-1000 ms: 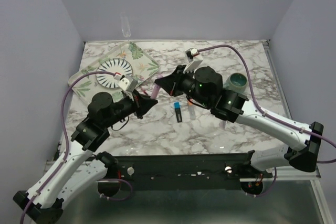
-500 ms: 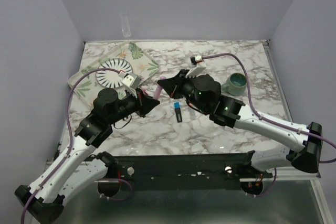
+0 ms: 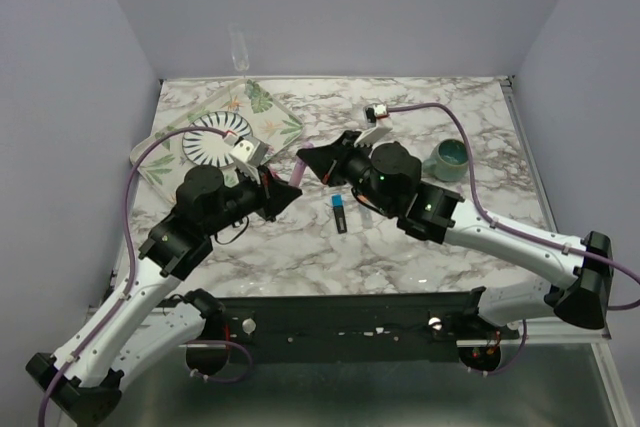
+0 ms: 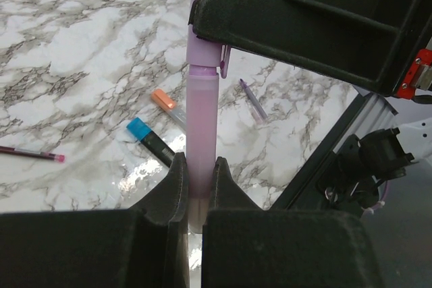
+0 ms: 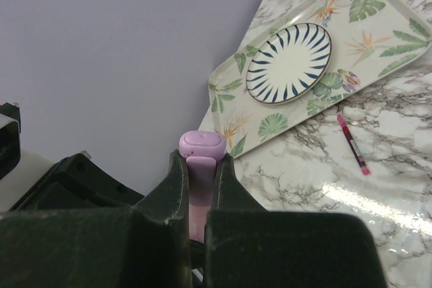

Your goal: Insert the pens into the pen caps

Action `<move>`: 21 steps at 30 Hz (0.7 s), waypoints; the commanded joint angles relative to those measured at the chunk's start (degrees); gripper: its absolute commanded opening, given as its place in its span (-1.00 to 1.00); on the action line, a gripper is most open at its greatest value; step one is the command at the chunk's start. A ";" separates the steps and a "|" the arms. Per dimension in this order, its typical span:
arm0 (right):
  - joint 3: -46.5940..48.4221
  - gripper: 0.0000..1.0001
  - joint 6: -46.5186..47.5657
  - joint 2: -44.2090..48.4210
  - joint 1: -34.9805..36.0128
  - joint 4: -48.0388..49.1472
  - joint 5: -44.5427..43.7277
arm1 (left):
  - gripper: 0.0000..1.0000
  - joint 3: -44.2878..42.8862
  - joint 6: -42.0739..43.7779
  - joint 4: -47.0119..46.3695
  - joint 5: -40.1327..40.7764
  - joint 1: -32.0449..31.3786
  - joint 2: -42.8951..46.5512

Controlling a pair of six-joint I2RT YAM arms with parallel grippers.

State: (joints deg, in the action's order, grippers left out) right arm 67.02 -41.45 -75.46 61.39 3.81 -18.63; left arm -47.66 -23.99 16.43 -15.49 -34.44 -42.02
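My left gripper (image 3: pixel 292 191) (image 4: pixel 197 164) is shut on the pink-purple marker (image 4: pixel 202 119) and holds it above the table. My right gripper (image 3: pixel 306 157) (image 5: pixel 201 161) is shut on the light purple cap (image 5: pixel 201 145) (image 4: pixel 208 5). The cap sits on the marker's far end, and the two grippers face each other tip to tip. A black marker with a blue tip (image 3: pixel 340 213) (image 4: pixel 150 141) and a pale marker with an orange tip (image 4: pixel 169 104) lie on the marble. A thin red pen (image 5: pixel 353 144) (image 4: pixel 30 153) lies near the tray. The orange and blue caps are in view.
A leaf-patterned tray (image 3: pixel 268 112) (image 5: pixel 378 35) with a striped plate (image 3: pixel 213 140) (image 5: pixel 290 63) stands at the back left. A teal mug (image 3: pixel 451 158) stands at the right. A small clear purple piece (image 4: pixel 252 99) lies on the marble. A glass (image 3: pixel 238 48) stands at the back edge.
Both grippers have stayed tip to tip above the table. The cap in my right gripper has come onto the end of the marker in my left gripper.
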 commanded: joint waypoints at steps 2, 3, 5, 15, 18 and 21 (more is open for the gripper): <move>-4.53 -0.99 0.49 -0.39 5.68 -9.96 14.86 | -1.00 -6.04 1.93 -13.35 4.94 0.16 -1.93; -5.84 -0.99 1.10 0.05 5.68 -9.62 14.77 | -1.00 -5.61 2.01 -13.96 4.94 0.16 -1.84; -6.20 -0.99 2.51 0.58 5.76 -9.09 15.81 | -1.00 -5.34 1.93 -15.10 5.64 0.16 -2.01; -4.80 -0.99 2.09 0.05 6.82 -5.92 23.47 | -1.00 -5.69 0.87 -19.06 7.48 0.16 -3.24; -3.74 -0.99 -1.78 -0.82 6.82 -7.06 24.08 | -1.00 -5.95 2.01 -19.94 10.74 0.16 -4.56; -2.35 -0.99 -3.81 -2.84 6.91 -9.17 25.57 | -1.00 -7.44 2.98 -21.34 12.15 0.16 -6.49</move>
State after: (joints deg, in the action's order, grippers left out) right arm 64.79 -37.74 -73.82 61.36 6.85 -17.63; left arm -49.47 -21.85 16.95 -15.00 -35.29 -44.29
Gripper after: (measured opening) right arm 0.097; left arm 0.093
